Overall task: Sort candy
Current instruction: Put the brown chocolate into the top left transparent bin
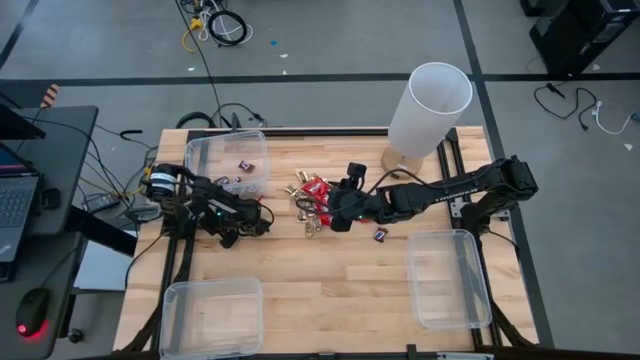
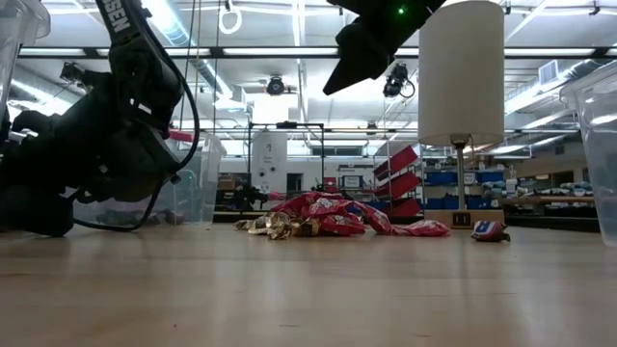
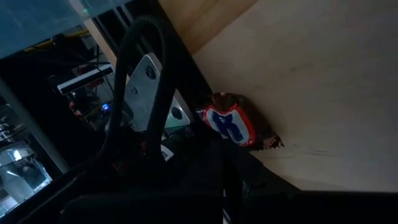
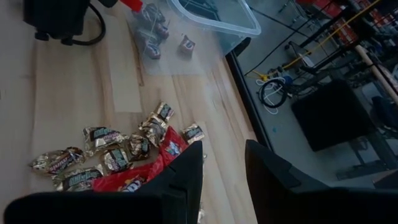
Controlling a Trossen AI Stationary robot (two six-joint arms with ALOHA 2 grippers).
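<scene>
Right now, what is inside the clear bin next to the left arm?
The clear bin holds a few dark mini bars; the right wrist view shows about three. No red or gold candy is visible inside. The left arm covers one corner, so anything there is hidden.

Three clear bins and a white lamp stand on the wooden surface, with a laptop and mouse far left.

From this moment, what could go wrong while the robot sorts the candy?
1. The right gripper, open, hangs over a tight candy pile; red packets and gold pieces overlap, so it may pinch two kinds together.
2. The left gripper is shut and low on the table; a dark mini bar lies beside it and may get dragged.
3. One stray bar lies apart and may be missed.
</scene>
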